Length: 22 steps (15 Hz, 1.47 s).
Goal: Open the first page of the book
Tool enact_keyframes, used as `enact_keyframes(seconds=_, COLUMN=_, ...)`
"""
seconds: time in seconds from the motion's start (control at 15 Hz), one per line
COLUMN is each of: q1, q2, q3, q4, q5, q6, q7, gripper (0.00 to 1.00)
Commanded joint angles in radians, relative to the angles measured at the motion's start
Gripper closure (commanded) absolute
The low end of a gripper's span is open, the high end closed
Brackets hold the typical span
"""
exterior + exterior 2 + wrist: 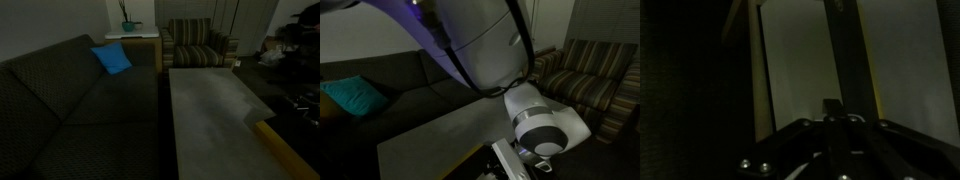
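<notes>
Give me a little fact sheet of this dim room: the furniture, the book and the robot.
room: dim living room
sofa: dark, with a blue cushion on it
armchair: striped, past the table's far end
table: long, grey top
book: lying flat, pale face with a yellowish border, seen in the wrist view
robot arm: white, over the table
fingers: dark, above the book; open or shut cannot be told
</notes>
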Motion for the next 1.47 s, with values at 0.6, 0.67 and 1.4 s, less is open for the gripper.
enact_keyframes(seconds=0.6, q1=0.079, q2=-0.028, q3=0.016, q4=0.06, q5=-0.03, q6=-0.22, q7=-0.054, gripper=1.0)
enact_keyframes(seconds=0.67, q1=0.084, q2=-0.031, q3=0.019, q4=0.061, q5=-0.031, q6=-0.238, q7=-0.06, gripper=1.0)
enact_keyframes(seconds=1.4, q1=0.17, q2=-0.008, q3=0.039, q4=0.083, q5=0.016, q6=-0.376, q7=-0.077, gripper=1.0)
